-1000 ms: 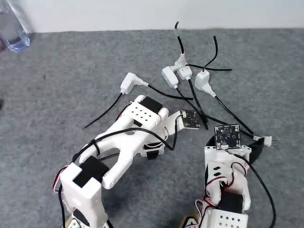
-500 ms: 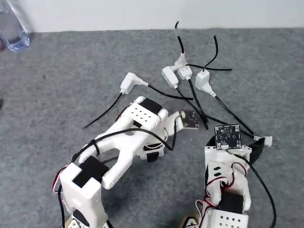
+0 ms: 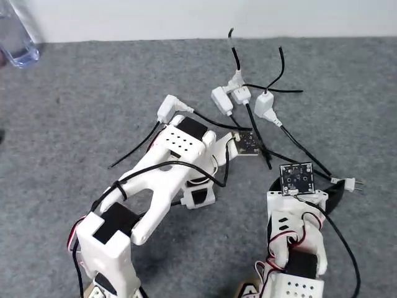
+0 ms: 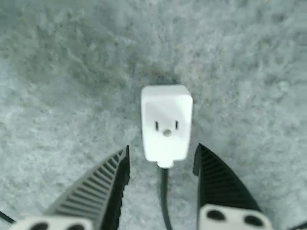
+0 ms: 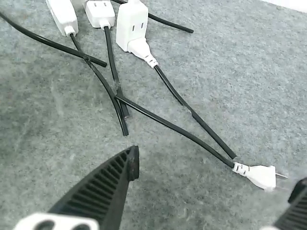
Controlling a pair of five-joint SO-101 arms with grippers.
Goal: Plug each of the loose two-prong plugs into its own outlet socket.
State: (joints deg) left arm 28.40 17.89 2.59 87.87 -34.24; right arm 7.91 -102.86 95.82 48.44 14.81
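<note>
A white outlet socket [image 4: 166, 122] lies on the grey carpet, its black cord running back between the fingers of my left gripper [image 4: 163, 149], which is open with its fingertips just either side of the socket's cord end. In the high view this socket [image 3: 166, 109] sits just past the left arm [image 3: 181, 141]. A loose two-prong plug [image 5: 261, 176] on a black cord lies between the wide-open fingers of my right gripper [image 5: 216, 167], nearer one finger. The same plug [image 3: 348, 184] lies beside the right arm in the high view. Three more white sockets [image 3: 240, 94] cluster at the back.
Black cords [image 5: 115, 96] cross each other between the socket cluster and the right arm. A clear container [image 3: 15, 43] stands at the far left corner by the white wall. Bare carpet [image 3: 74, 112] spreads to the left.
The left arm has risen slightly, and its gripper has opened wider. The right arm and the plug have stayed put.
</note>
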